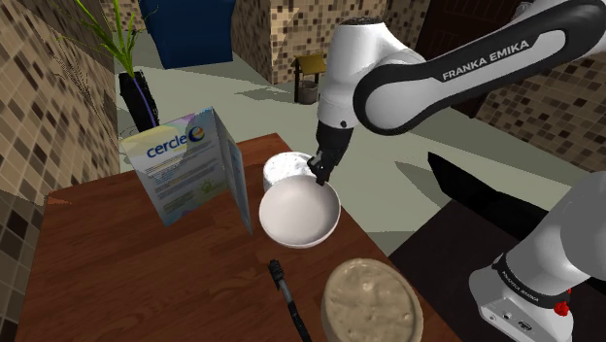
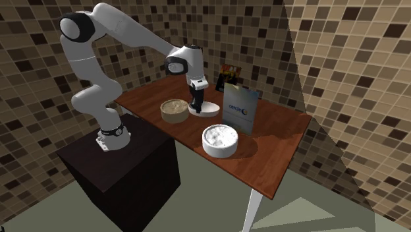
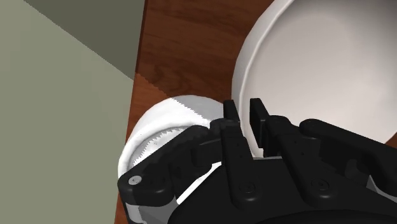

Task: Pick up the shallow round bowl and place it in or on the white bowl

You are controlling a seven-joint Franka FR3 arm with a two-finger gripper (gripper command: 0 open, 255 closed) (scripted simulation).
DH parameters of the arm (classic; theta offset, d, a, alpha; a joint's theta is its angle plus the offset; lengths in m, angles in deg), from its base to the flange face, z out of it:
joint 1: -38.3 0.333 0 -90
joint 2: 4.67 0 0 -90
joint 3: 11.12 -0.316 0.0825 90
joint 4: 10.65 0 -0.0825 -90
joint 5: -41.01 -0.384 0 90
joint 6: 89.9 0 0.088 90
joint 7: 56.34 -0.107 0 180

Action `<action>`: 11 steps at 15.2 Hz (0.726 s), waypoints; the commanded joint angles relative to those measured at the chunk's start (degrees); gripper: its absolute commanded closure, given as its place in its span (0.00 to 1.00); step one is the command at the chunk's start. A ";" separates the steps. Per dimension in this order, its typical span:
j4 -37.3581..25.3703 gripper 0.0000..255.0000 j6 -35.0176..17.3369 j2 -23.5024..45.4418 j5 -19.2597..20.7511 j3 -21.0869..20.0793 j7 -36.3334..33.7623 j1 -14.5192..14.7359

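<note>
Gripper (image 1: 320, 177) (image 3: 245, 118): fingers narrow, pinching rim of shallow bowl (image 1: 296, 216) (image 3: 318, 63), which is plain white and tipped, its hollow extending off to one side of fingers. White bowl (image 1: 284, 167) (image 2: 219, 140), deeper, speckled filling, near fingers on wooden table (image 1: 117, 282). Tan bowl (image 1: 372, 303) near fingers on opposite side. Black stick-like thing (image 1: 288, 299) lying beside it. Folded "cercle" brochure (image 1: 189, 165) standing further out. Potted plant (image 1: 136, 92) furthest from fingers, behind brochure.
</note>
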 commanded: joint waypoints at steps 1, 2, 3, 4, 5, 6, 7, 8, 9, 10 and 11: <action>-0.80 1.00 1.71 -0.98 -0.38 0.16 0.30 -0.03; -1.24 1.00 2.50 -1.34 -0.49 0.21 0.37 -0.04; -1.70 1.00 3.29 -1.69 -0.60 0.27 0.43 -0.05; -2.17 1.00 4.07 -2.03 -0.70 0.33 0.49 -0.05; -2.65 1.00 4.86 -2.35 -0.79 0.39 0.54 -0.06; -3.14 1.00 5.64 -2.66 -0.88 0.45 0.59 -0.07; -3.64 1.00 6.42 -2.95 -0.96 0.51 0.64 -0.08; -4.16 1.00 7.20 -3.23 -1.03 0.57 0.67 -0.09; -4.68 1.00 7.99 -3.50 -1.09 0.62 0.71 -0.11; -4.91 1.00 8.32 -3.61 -1.12 0.65 0.72 -0.11; -6.28 1.00 8.85 -2.64 -0.64 1.26 1.61 -0.70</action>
